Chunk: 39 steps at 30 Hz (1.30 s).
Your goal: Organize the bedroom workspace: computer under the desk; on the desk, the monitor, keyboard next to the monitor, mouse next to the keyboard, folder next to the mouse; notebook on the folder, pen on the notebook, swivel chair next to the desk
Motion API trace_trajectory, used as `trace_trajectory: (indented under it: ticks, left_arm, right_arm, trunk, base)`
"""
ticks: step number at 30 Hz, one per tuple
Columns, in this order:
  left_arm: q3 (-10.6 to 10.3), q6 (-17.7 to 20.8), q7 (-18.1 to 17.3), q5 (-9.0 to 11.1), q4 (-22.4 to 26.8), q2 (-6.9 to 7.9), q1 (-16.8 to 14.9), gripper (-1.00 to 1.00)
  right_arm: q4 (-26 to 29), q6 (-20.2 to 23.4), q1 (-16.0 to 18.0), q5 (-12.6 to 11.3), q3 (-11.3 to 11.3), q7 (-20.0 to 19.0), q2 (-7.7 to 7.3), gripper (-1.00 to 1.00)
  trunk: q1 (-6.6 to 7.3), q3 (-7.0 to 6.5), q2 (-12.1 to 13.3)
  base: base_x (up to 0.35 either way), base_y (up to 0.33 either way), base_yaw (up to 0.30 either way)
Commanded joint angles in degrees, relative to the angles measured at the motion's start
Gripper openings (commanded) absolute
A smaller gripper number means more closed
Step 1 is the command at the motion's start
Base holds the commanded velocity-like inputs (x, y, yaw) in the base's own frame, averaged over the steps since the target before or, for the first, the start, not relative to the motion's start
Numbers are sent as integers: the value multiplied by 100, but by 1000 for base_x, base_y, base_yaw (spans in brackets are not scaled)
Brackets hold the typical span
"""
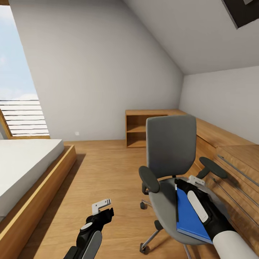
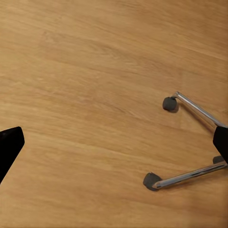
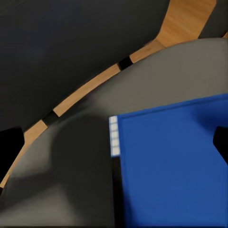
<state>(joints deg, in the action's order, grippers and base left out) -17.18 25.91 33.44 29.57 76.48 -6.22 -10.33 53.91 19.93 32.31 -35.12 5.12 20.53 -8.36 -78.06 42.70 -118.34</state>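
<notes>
The room is a bedroom with white walls, a slanted ceiling and a wooden floor (image 1: 100,172). A big window (image 1: 18,90) lets in blue sky on the left side. Below it is a bed (image 1: 25,169) with a white top and a wooden frame. Against the far wall stands a low wooden shelf (image 1: 138,129). A long wooden counter (image 1: 230,144) runs along the right wall.

The swivel chair (image 1: 172,144) is gray, with a tall back, two dark armrests and shiny metal legs on small wheels. It stands on the floor right beside the counter.

On the chair seat lies the folder (image 1: 189,216). It is bright blue and flat, with a dark edge down one side. In the right wrist view, the folder (image 3: 171,166) covers part of the gray seat, and a strip of small white squares sits at its corner.

The right end effector (image 1: 192,181) is over the back of the chair seat, just above the far end of the folder. Its fingers are spread wide open and hold nothing.

The left end effector (image 1: 102,207) hangs low over the floor, left of the chair. Its fingers are wide open too, and it is empty. Its wrist view looks down on two of the chair's metal legs (image 2: 190,142).
</notes>
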Motion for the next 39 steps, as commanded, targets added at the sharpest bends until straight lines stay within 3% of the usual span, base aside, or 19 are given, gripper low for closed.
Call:
trace_trajectory:
  ticks: [1,10,21,30,39]
  left_arm:
    - [-7,10,49,48,8,1,-4,100]
    - [-12,10,49,48,8,0,-4,100]
    - [-22,17,25,84,277,-2,-4,100]
    - [-30,19,23,99,356,-2,-4,100]
    - [-31,19,23,101,359,-2,-4,100]
  right_arm:
    - [-5,11,4,-48,41,54,-8,100]
    - [-66,30,8,-42,67,84,-6,100]
    - [-575,41,45,-30,76,419,-1,100]
    - [-608,46,48,-14,91,506,46,100]
    - [-610,46,48,-13,94,578,53,100]
  trunk:
    - [1,6,-3]
    - [1,6,-3]
    - [1,6,-3]
    - [-197,168,-364]
    - [-197,168,-364]
  base:
    - [6,0,0]
    - [131,0,0]
    - [19,0,0]
    - [0,0,0]
    - [0,0,0]
